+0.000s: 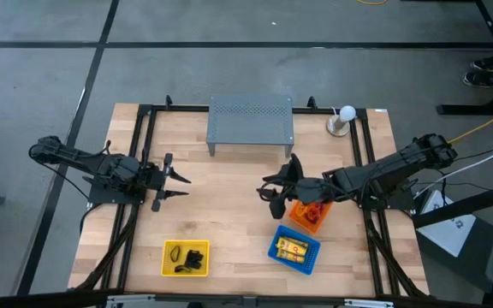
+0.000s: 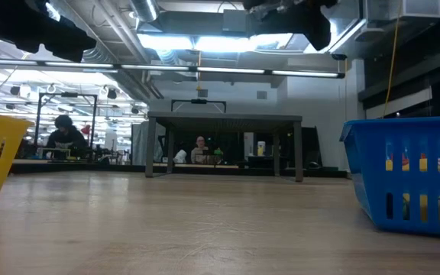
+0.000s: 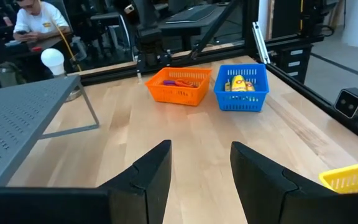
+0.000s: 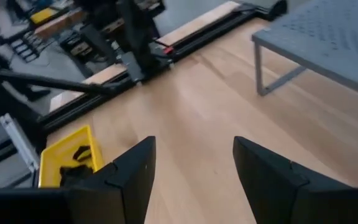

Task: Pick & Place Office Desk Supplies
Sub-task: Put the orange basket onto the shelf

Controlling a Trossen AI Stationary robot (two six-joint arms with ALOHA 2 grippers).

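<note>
clips (image 1: 193,257) in yellow basket (image 1: 169,269) | packets (image 1: 293,249) in blue basket (image 1: 275,253) | loops (image 3: 178,82) in orange basket (image 3: 185,94) | all light, small; loops floppy, pinch edges | left gripper (image 1: 181,180) fingers apart, empty | right gripper (image 1: 274,194) fingers apart, empty, beside orange basket

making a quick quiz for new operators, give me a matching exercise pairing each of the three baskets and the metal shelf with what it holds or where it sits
Column one:
1. yellow basket
2. blue basket
3. orange basket
4. grey shelf

Column two:
a. yellow packets
b. at the table's far edge, nothing on top
c. black clips
d. thin loops, under the right hand

Pairs: 1-c, 2-a, 3-d, 4-b
</note>
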